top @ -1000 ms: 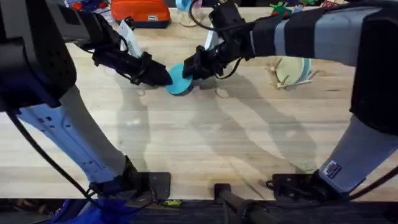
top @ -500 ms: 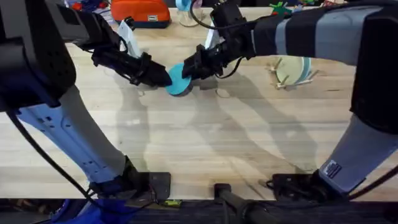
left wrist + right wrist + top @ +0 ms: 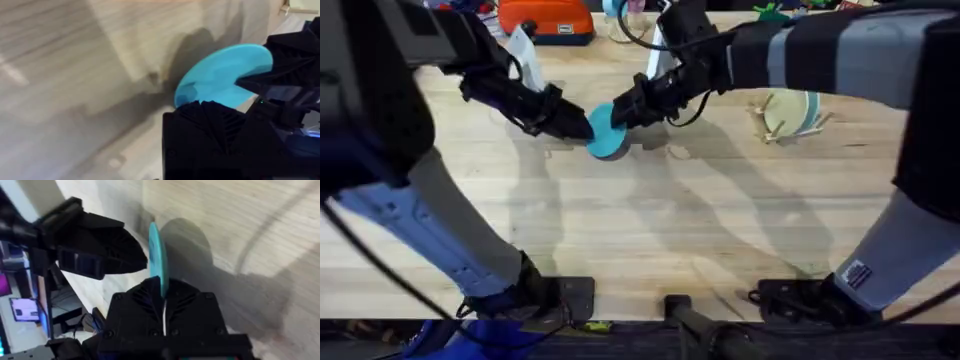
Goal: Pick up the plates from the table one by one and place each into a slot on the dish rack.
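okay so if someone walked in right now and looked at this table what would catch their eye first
Most likely the turquoise plate near the table's far middle, pinched from both sides by the left gripper and the right gripper. After that, the dish rack at the far right, already holding pale plates.

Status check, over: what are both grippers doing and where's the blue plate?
Both grippers, left gripper and right gripper, shut on turquoise plate, tilted, mid-table. Dish rack far right, two plates slotted. Path clear.

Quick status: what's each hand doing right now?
Left hand: shut on the turquoise plate.
Right hand: shut on the same plate's opposite edge.
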